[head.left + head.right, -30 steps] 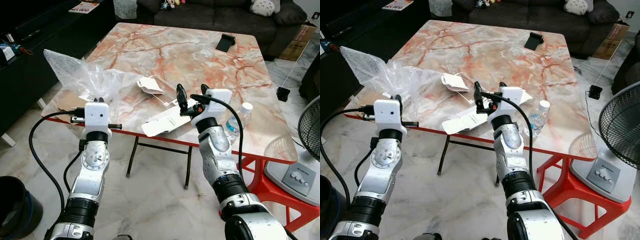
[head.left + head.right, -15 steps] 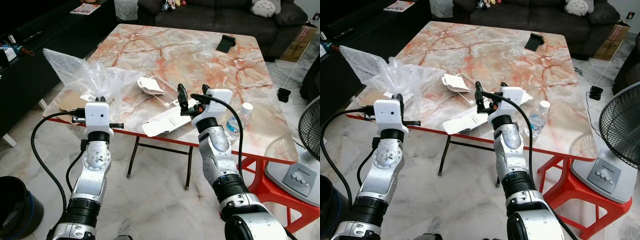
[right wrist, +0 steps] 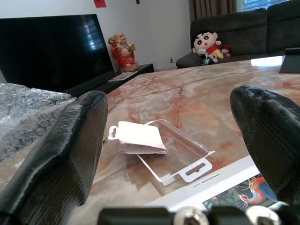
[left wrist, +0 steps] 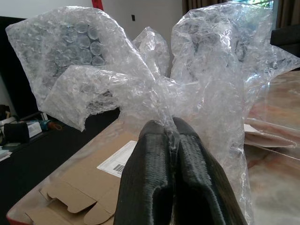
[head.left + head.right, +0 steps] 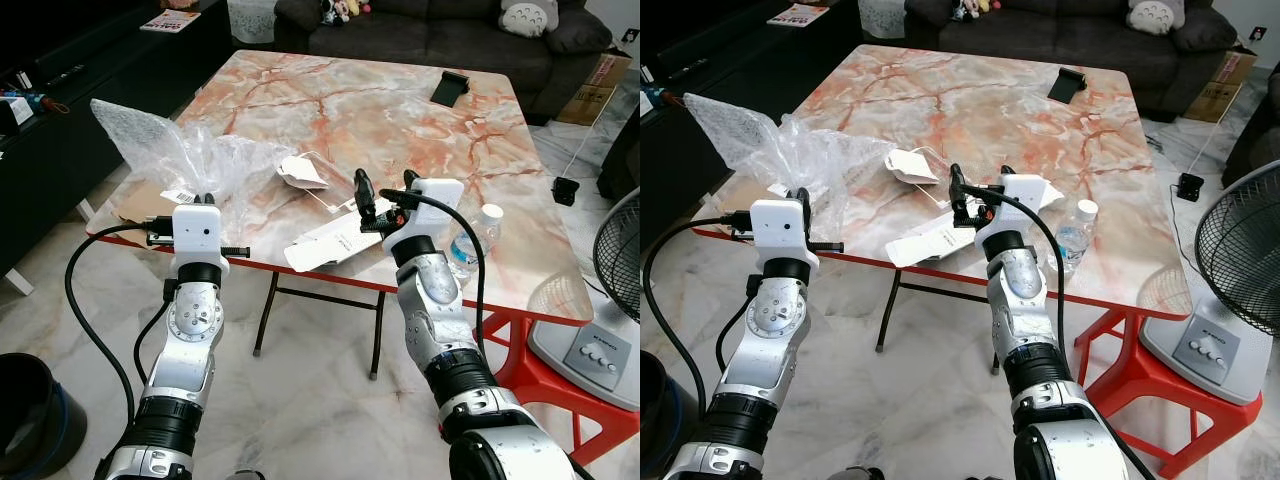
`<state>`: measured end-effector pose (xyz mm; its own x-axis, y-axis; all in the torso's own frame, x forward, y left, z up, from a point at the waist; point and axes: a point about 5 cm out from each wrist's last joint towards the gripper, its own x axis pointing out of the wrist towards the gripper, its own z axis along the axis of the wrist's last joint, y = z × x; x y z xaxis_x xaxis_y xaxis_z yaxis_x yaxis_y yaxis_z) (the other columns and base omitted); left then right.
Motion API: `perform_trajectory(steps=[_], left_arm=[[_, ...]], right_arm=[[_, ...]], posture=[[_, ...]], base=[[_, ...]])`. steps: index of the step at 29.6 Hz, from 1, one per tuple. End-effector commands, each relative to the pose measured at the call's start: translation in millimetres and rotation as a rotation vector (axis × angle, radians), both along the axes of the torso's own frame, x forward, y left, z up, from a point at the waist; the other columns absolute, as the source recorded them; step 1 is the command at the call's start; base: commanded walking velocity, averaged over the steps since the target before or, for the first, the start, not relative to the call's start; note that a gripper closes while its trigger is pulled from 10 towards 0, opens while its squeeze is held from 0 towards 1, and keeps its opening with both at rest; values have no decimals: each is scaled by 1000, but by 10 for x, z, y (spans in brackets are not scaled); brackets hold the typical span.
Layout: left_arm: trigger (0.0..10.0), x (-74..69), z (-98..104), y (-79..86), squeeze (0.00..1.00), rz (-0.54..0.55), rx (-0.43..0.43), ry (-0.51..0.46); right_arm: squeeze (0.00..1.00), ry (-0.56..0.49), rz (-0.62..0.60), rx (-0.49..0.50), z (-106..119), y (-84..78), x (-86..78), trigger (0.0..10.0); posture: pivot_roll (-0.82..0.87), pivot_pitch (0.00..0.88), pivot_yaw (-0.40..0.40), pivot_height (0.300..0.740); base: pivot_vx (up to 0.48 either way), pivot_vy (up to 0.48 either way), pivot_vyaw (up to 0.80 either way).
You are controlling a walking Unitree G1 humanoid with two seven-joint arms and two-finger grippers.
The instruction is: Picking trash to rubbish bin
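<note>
My left fingers [image 4: 169, 154] stay clenched on a pinch of the bubble wrap [image 5: 190, 155], which hangs bunched above the table [image 5: 400, 120] at its near left corner, over flattened cardboard [image 4: 79, 197]. Versus a second ago: wrap barely shifted, already lifted. My right fingers [image 3: 178, 140] stay released, spread above the white packet [image 5: 335, 240] beside the clear blister pack [image 3: 159, 150]. Judgement: grasp secured; carry to the bin [image 5: 25, 410] remains.

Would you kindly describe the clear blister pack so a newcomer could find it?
On the marble table, look near the front edge, between the bubble wrap and the open right tool. The blister pack is the transparent plastic shell with a folded white card, unlike the flat printed box beside it.
</note>
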<state>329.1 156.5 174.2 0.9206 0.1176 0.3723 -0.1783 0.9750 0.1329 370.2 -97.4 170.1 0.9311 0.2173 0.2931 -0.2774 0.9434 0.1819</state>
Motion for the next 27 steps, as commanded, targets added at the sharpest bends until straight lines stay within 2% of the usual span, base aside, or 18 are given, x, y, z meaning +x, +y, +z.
perform_trajectory(steps=[1, 8, 27], left_arm=[[10000, -1, 1, -8, 0, -2, -8, -3], [10000, 0, 7, 10, 0, 8, -7, -4], [10000, 1, 23, -2, 0, -4, -2, -3]], right_arm=[[0, -12, -4, 3, 23, -6, -9, 10000], [0, -2, -2, -4, -1, 12, -13, 10000], [0, 34, 6, -1, -109, 47, -41, 10000]], posture=[[123, 93, -36, 728], [126, 104, -37, 728], [130, 116, -32, 728]], base=[[0, 0, 0], [0, 0, 0], [-246, 0, 0]])
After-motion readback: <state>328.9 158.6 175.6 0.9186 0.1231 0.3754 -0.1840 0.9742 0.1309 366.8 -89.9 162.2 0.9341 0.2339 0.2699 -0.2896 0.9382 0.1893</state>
